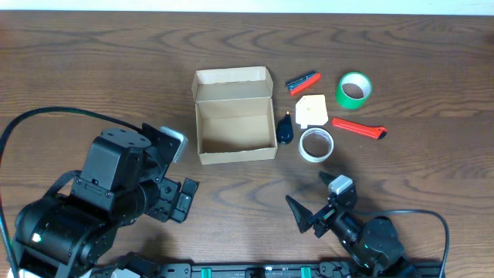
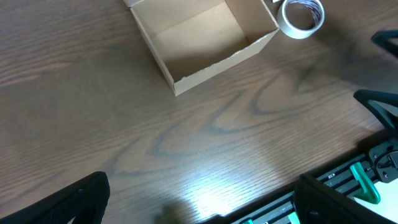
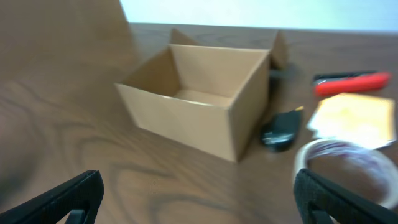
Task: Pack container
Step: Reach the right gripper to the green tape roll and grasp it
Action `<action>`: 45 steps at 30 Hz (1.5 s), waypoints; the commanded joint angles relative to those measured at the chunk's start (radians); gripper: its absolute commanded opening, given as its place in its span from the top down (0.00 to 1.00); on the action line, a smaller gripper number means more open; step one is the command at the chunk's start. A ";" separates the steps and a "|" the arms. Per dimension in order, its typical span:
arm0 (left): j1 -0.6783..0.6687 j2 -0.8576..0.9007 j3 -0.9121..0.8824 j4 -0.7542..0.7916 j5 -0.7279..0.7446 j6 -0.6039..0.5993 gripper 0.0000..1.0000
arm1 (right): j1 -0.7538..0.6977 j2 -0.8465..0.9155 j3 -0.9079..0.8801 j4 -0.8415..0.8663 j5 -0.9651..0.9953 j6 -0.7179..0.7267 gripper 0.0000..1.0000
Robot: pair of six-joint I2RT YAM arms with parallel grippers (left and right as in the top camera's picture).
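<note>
Left gripper hangs over bare table at front left, jaws spread wide, nothing between them. Cardboard box sits mid-table, lid flap open toward the far edge, inside bare. Small black object lies just beside the box's right wall. Further right: red-and-black pens, tan pad, white tape roll, green tape roll, red cutter. Right gripper at front right, facing the box, jaws wide, holding nothing.

Matt cardboard container on a faintly glossy wood-grain table
</note>
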 commanded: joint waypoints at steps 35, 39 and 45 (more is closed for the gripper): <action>0.002 -0.001 0.010 -0.004 -0.018 -0.007 0.05 | -0.613 1.740 1.199 -0.190 -0.027 -0.402 0.01; 0.002 -0.001 0.010 -0.004 -0.018 -0.007 0.05 | -0.637 1.888 1.300 -0.189 -0.027 -0.425 0.01; 0.002 -0.001 0.010 -0.004 -0.018 -0.007 0.05 | -0.640 2.042 1.384 -0.188 -0.027 -0.447 0.04</action>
